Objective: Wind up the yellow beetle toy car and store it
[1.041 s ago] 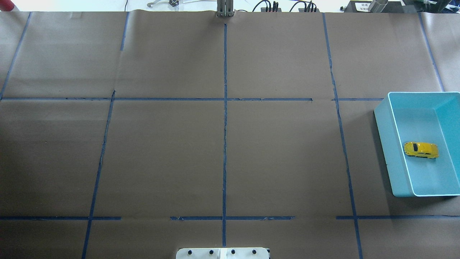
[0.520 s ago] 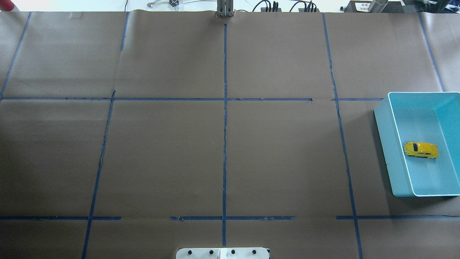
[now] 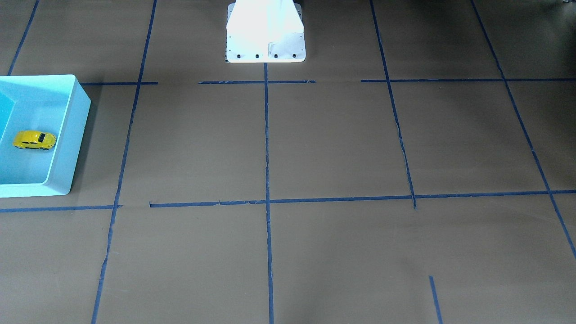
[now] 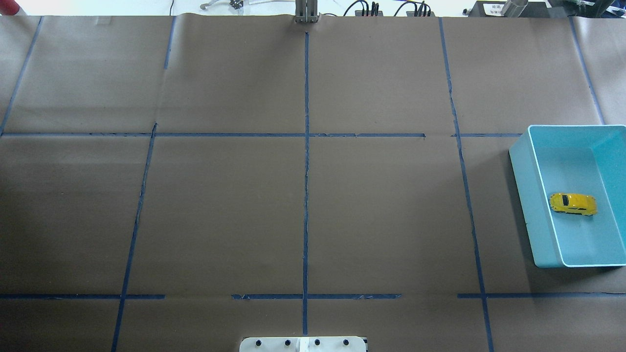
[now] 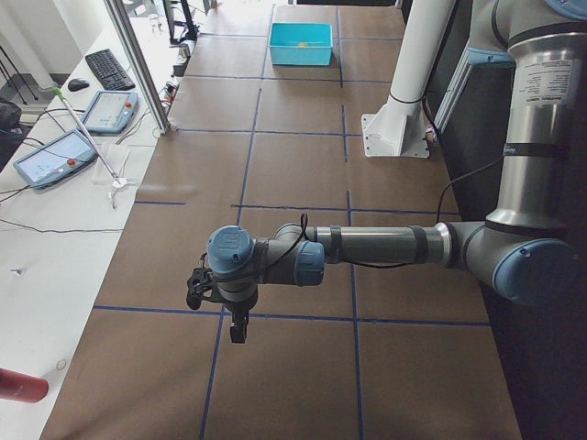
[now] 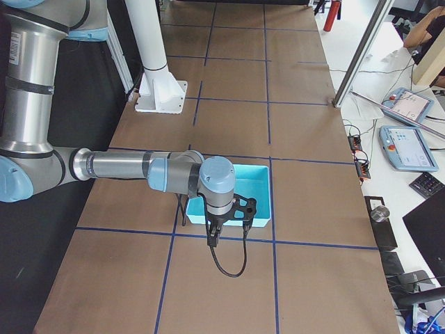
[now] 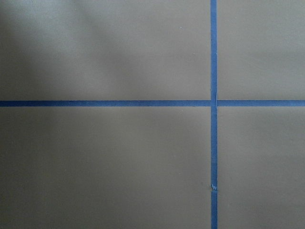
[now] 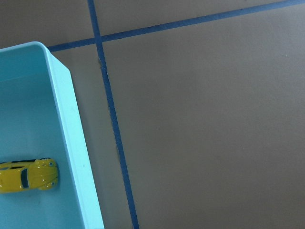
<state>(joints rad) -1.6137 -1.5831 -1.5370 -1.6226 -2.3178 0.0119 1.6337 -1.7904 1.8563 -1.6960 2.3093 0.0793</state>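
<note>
The yellow beetle toy car (image 4: 573, 204) (image 3: 34, 140) (image 8: 28, 175) lies on the floor of the light blue bin (image 4: 533, 195) (image 3: 67, 135) (image 8: 71, 138) at the table's right end, nothing touching it. My right gripper (image 6: 211, 241) hangs above the table beside the bin's near wall and shows only in the exterior right view; it is empty, but I cannot tell whether it is open or closed. My left gripper (image 5: 238, 335) hovers over the table's left end, far from the bin (image 5: 301, 44); it is empty too, and I cannot tell whether it is open or closed either.
Brown paper with a grid of blue tape lines (image 4: 306, 146) covers the table. The white robot pedestal (image 3: 265, 31) (image 5: 399, 137) stands at the middle of the robot's edge. Tablets (image 5: 55, 156) and a keyboard lie on a side bench.
</note>
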